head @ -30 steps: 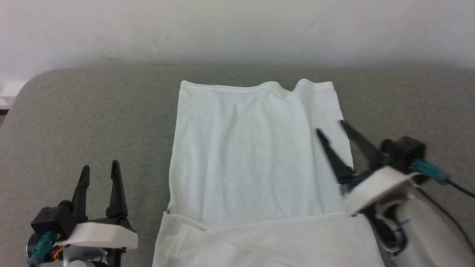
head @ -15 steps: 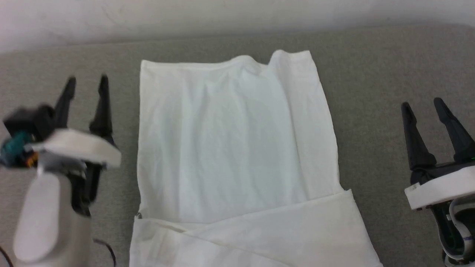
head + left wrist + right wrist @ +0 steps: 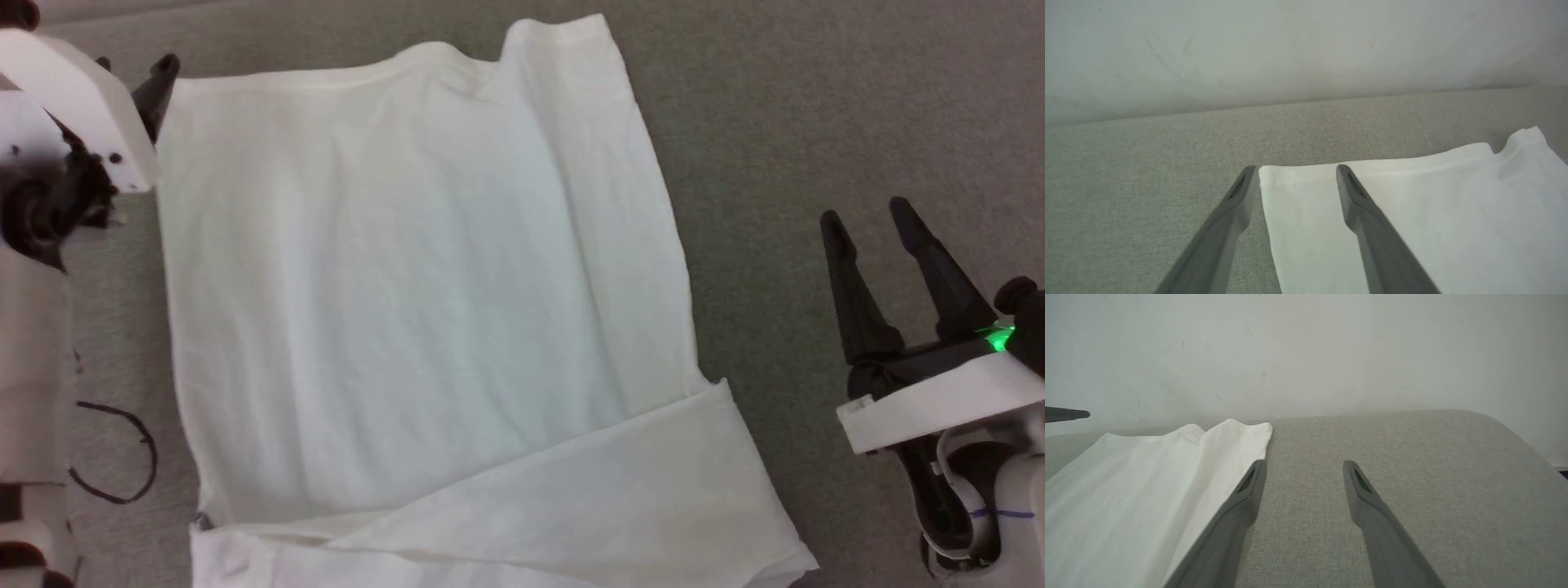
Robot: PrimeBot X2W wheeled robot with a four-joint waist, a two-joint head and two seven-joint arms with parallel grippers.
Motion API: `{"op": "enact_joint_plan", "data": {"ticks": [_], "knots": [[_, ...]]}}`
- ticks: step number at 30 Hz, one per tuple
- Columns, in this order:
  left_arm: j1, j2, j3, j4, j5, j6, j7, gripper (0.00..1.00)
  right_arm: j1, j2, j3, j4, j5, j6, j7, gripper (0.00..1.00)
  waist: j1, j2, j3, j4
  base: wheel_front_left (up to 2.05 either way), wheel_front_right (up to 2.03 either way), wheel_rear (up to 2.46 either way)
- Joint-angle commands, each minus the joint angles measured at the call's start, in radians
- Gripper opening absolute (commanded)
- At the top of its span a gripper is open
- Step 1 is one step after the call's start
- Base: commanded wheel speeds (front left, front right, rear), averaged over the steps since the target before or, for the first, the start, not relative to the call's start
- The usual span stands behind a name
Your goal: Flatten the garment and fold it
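Observation:
The white garment lies spread on the grey surface, with a folded band of fabric lying slantwise across its near end. My left gripper is at the garment's far left corner. It stands open in the left wrist view, where my left gripper straddles that corner of the garment, one finger over the cloth and one beside it. My right gripper is open over bare surface, well right of the garment's edge. In the right wrist view my right gripper holds nothing and the garment lies to its left.
A grey cloth-covered table lies under everything, with a pale wall behind it and a rounded far corner. A thin black cable loop hangs by my left arm. The left gripper's fingertip shows in the right wrist view.
The camera has tilted down and shifted. My right gripper has come off the garment's right edge to the bare surface beside it. My left gripper has reached forward to the far left corner.

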Motion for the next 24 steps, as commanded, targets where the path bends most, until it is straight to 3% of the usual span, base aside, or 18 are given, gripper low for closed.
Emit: {"op": "enact_joint_plan", "data": {"ticks": [1,9,12,13,14,15,16,20,24], "knots": [[-0.032,0.020,-0.008,0.027,-0.017,-0.006,0.048,1.00,-0.015,0.006,0.011,0.007,0.008,-0.001,-0.009,1.00,-0.0003,0.0000,0.080,-0.082,0.00,0.00,0.00],[-0.096,0.133,-0.013,0.113,-0.013,0.023,0.238,1.00,-0.032,0.016,0.060,0.038,0.042,-0.001,-0.033,1.00,-0.0003,0.0000,0.140,-0.149,0.00,0.00,0.00],[-0.079,0.150,-0.033,0.141,-0.003,0.037,0.320,1.00,-0.033,0.013,0.065,0.058,0.051,-0.001,-0.033,1.00,-0.0003,0.0000,0.144,-0.155,0.00,0.00,0.00],[-0.072,0.154,-0.042,0.147,0.001,0.042,0.350,0.87,-0.035,0.011,0.065,0.062,0.052,-0.001,-0.034,1.00,-0.0003,0.0000,0.144,-0.155,0.00,0.00,0.00],[-0.063,0.153,-0.049,0.154,0.001,0.048,0.383,0.50,-0.039,0.009,0.064,0.067,0.054,-0.001,-0.035,1.00,-0.0003,0.0000,0.143,-0.154,0.00,0.00,0.00],[-0.054,0.150,-0.055,0.161,-0.002,0.053,0.417,0.28,-0.044,0.007,0.064,0.071,0.057,-0.001,-0.034,1.00,-0.0003,0.0000,0.141,-0.152,0.00,0.00,0.00],[-0.046,0.145,-0.057,0.165,-0.008,0.059,0.447,0.00,-0.051,0.004,0.066,0.074,0.060,-0.001,-0.033,1.00,-0.0003,0.0000,0.139,-0.149,0.00,0.00,0.00],[-0.021,0.120,-0.055,0.147,-0.034,0.077,0.495,0.00,-0.109,-0.023,0.078,0.086,0.090,-0.001,-0.009,1.00,-0.0003,0.0000,0.127,-0.133,0.00,0.00,0.00],[-0.016,0.099,-0.050,0.103,-0.045,0.073,0.440,0.00,-0.234,-0.057,0.103,0.141,0.156,-0.001,0.051,1.00,-0.0003,0.0000,0.116,-0.098,0.00,0.00,0.00]]}}
